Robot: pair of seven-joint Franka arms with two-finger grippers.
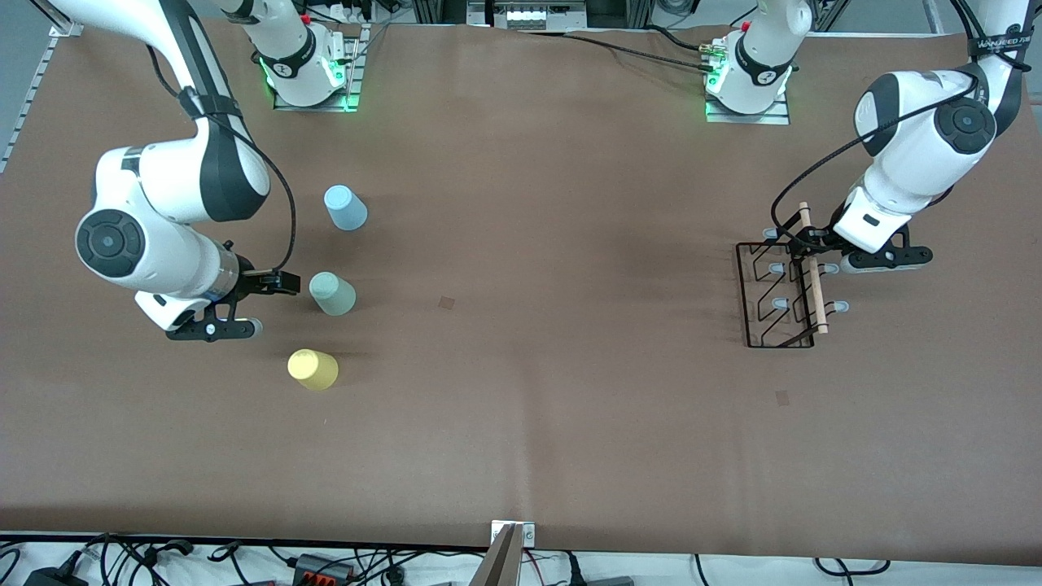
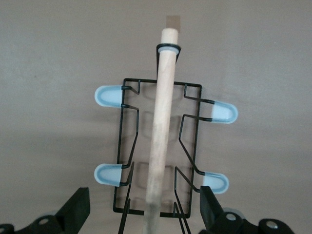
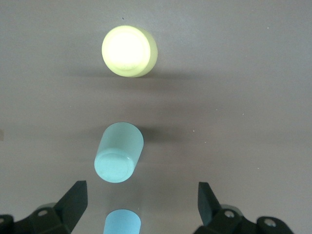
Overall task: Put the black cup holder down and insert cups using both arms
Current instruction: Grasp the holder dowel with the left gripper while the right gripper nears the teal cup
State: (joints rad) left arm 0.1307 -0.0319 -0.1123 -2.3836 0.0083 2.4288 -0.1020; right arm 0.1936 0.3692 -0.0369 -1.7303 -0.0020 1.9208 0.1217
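The black cup holder (image 1: pixel 778 295), thin wire with a pale wooden rod and light-blue-capped pegs, stands near the worktop's (image 1: pixel 521 423) left-arm end. Three upturned cups sit near the other end: blue (image 1: pixel 345 207), mint (image 1: pixel 332 294), yellow (image 1: pixel 313 369). The left gripper (image 2: pixel 144 207) hangs spread over the holder, the right gripper (image 3: pixel 141 204) spread by the mint cup.

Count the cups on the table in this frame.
3, all toward the right arm's end of the table: the light blue cup farthest from the front camera, the mint green cup in the middle, the yellow cup nearest. None appears hidden.
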